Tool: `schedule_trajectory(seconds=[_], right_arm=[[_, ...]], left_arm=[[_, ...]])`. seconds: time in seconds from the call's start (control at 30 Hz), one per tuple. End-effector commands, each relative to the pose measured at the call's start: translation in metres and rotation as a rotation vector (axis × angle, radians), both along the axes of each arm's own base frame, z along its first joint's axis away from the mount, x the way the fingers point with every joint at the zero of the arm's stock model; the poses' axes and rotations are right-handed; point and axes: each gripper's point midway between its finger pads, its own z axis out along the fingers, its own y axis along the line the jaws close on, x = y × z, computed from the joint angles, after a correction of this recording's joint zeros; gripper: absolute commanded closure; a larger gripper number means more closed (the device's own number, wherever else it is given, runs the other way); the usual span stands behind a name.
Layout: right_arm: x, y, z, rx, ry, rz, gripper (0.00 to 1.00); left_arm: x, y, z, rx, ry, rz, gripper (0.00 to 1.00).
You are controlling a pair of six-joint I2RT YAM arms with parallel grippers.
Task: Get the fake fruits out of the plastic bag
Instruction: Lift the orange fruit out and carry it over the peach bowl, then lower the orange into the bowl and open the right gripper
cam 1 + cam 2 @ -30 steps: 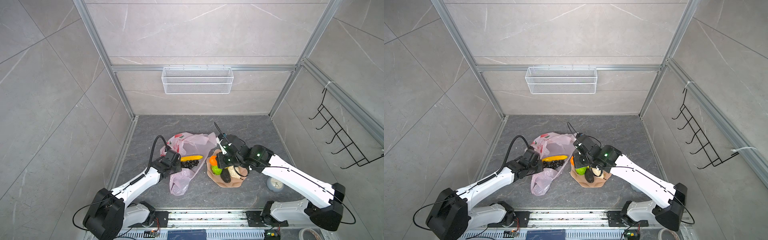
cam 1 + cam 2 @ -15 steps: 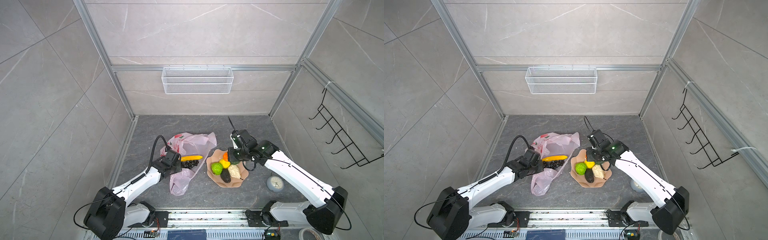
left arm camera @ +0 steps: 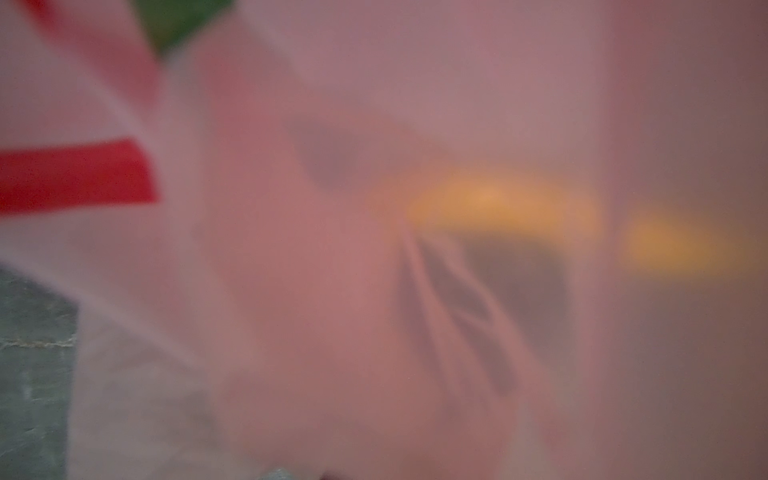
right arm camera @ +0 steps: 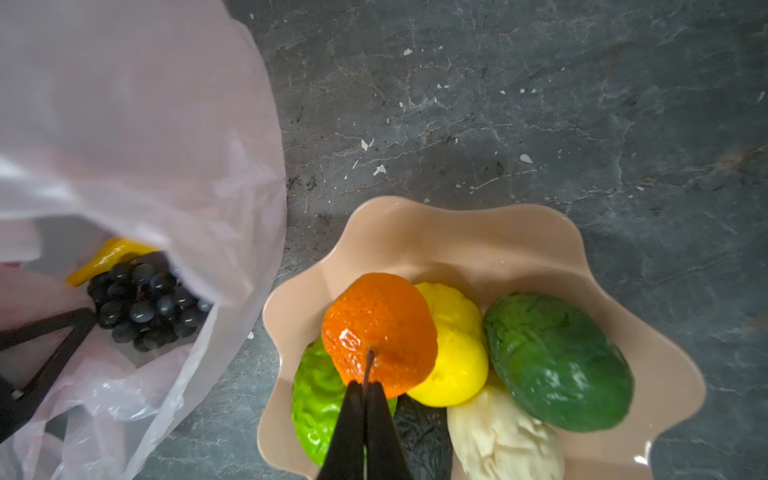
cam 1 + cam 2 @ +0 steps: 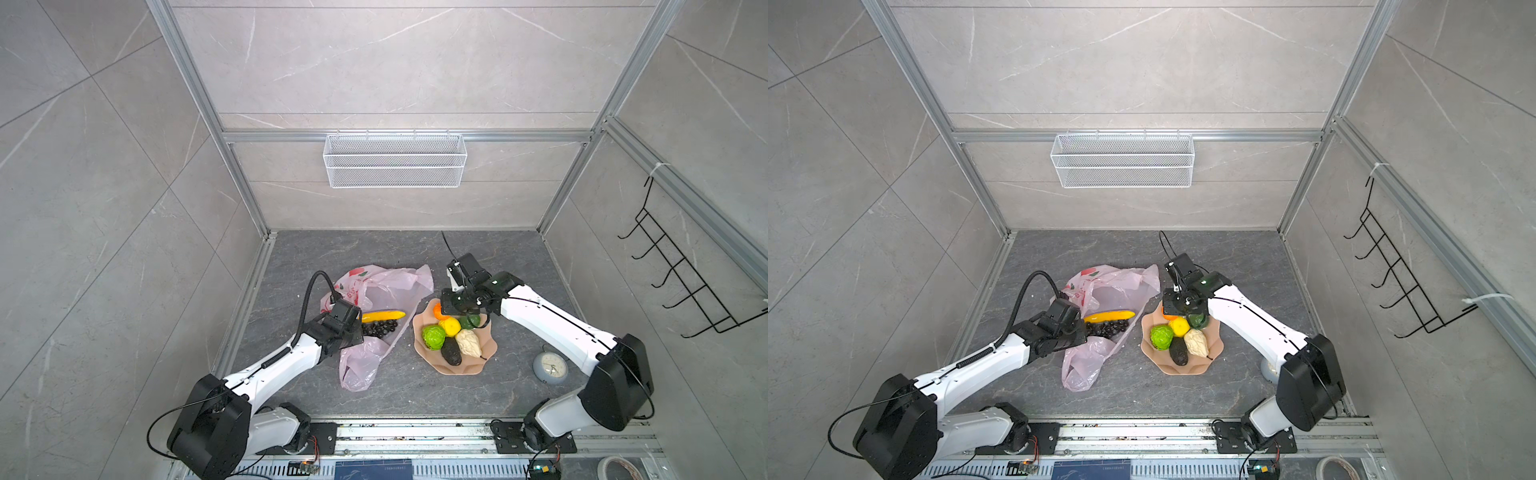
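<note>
Right wrist view: we note the right gripper (image 4: 365, 388) with its jaws pressed together on the thin stem of the orange (image 4: 380, 328). The orange sits over the yellow round fruit (image 4: 453, 353) and the light green fruit (image 4: 316, 390); contact with them cannot be judged. Also on the peach plate (image 4: 415, 237): dark green fruit (image 4: 557, 361), cream lumpy piece (image 4: 503, 440), and, in a top view, dark oval piece (image 5: 451, 351) at the near side.

Both top views: the plastic bag (image 5: 390, 286) lies crumpled on the dark table (image 5: 498, 257), just left of the plate. Inside it we see the banana (image 5: 382, 316) and the grape bunch (image 5: 380, 328), touching each other.

The left gripper (image 5: 355, 328) is at the bag's left side beside the grapes, jaws closed; whether film is pinched between them we cannot tell. Left wrist view gives mostly blurred pink film.
</note>
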Motion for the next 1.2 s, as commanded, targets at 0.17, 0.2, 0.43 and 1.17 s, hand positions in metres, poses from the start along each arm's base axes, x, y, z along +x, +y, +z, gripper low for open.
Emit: schedule_trajectory(seconds=[0.17, 0.2, 0.43, 1.17], right_arm=[[0.022, 0.012, -0.02, -0.004, -0.006, 0.011, 1.0], [0.023, 0.012, -0.022, -0.009, -0.006, 0.012, 1.0], [0.025, 0.007, -0.03, -0.04, -0.01, 0.0, 1.0], [-0.01, 0.027, 0.046, 0.019, -0.19, 0.033, 0.52]], left_arm=[[0.001, -0.002, 0.007, -0.021, -0.017, 0.014, 0.93], [0.001, -0.002, 0.009, -0.02, -0.021, 0.013, 0.93], [0.001, 0.001, 0.011, -0.01, -0.026, 0.015, 0.93], [0.013, 0.021, 0.048, 0.139, -0.111, -0.003, 0.97]])
